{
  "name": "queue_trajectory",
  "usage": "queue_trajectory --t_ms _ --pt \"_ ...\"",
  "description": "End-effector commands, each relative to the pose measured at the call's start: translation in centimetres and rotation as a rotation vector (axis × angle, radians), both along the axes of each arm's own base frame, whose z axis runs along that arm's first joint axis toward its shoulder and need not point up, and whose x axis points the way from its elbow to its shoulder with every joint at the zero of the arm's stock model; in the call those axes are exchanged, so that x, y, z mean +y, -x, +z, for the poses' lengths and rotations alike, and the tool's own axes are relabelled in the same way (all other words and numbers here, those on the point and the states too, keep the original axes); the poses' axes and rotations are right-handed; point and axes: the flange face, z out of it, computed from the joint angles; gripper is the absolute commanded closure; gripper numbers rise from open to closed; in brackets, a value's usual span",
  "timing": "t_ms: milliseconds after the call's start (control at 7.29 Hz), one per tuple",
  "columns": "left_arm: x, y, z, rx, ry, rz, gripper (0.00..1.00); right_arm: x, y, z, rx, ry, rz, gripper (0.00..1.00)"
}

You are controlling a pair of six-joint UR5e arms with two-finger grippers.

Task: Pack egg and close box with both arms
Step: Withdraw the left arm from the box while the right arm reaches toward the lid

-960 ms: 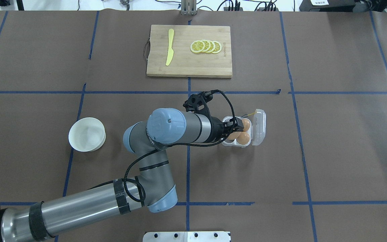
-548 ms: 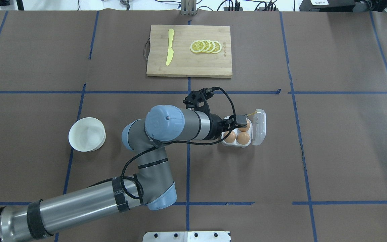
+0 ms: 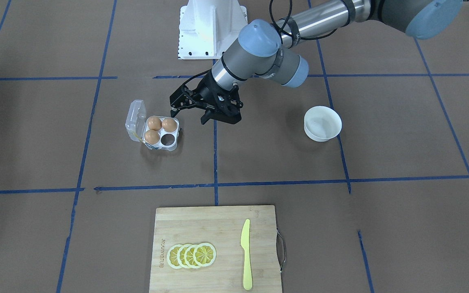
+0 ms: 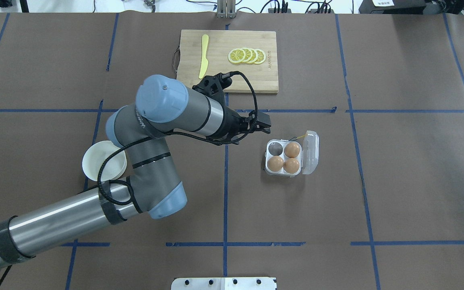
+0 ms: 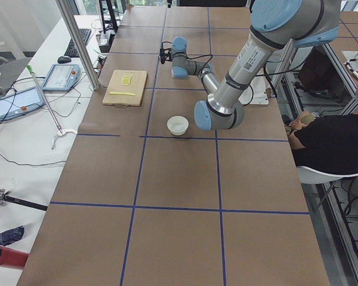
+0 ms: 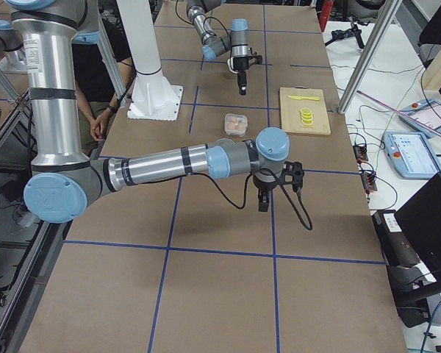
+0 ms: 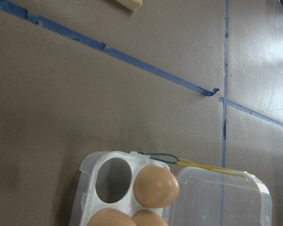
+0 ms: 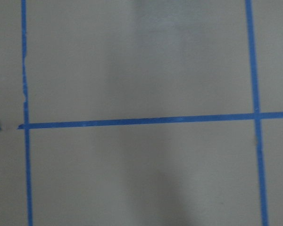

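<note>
The clear box (image 4: 270, 169) stands on the table with its lid (image 4: 311, 151) swung open to the right. Three orange-brown eggs lie in it: one (image 4: 292, 150) at the far right, one (image 4: 275, 163) and one (image 4: 292, 165) in the near cells. The far-left cell is empty. The box (image 3: 163, 148) also shows in the front view. The left wrist view looks down on its far edge (image 7: 87, 174), an egg (image 7: 155, 186) and the yellow-blue string (image 7: 203, 165). My left gripper (image 4: 265, 124) hangs open and empty, up and left of the box, apart from it. My right gripper (image 6: 263, 204) shows only in the right side view, so I cannot tell whether it is open or shut.
An empty white bowl (image 4: 104, 161) sits to the left, partly under my left arm. A wooden cutting board (image 4: 224, 76) at the far middle bears lemon slices (image 4: 247, 56) and a yellow knife (image 4: 204, 56). The white robot base (image 4: 224, 283) is at the near edge.
My left gripper was over the box's left cells. It has lifted off and drawn back to the far left, leaving the box and its three eggs uncovered.
</note>
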Motion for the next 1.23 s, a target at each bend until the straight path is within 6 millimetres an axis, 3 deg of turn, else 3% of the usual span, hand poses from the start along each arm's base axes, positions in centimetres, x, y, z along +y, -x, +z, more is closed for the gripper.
queue_trajectory --t_ms 0,137,274,411,548,823,960,1097 --pt "-0.8 9.2 0.2 -0.177 -0.057 -0.008 0.0 2.5 10.2 -4.1 -0.057 0.059 0.035 0.01" --pt "-2.4 12.8 0.4 -0.236 -0.085 -0.038 0.0 4.3 14.3 -5.6 -0.141 0.077 0.081 0.14" --pt "-2.8 16.0 2.4 -0.263 -0.107 -0.06 0.0 6.7 19.8 -6.8 -0.186 0.098 0.119 0.52" --pt "-4.7 19.7 3.7 -0.281 -0.119 -0.109 0.01 8.3 24.3 -7.8 -0.177 0.072 0.101 0.94" --pt "-6.5 22.9 5.0 -0.306 -0.167 -0.109 0.0 9.0 27.5 -9.6 -0.192 0.042 0.057 1.0" --pt "-8.5 28.1 9.8 -0.394 -0.242 -0.121 0.0 10.4 33.0 -13.4 -0.23 0.009 -0.016 1.0" --pt "-8.7 28.9 11.9 -0.429 -0.276 -0.101 0.0 11.1 36.0 -15.9 -0.245 0.0 -0.053 1.0" --pt "-8.5 29.1 13.5 -0.457 -0.308 -0.074 0.0 9.4 39.0 -20.3 -0.242 -0.009 -0.05 1.0"
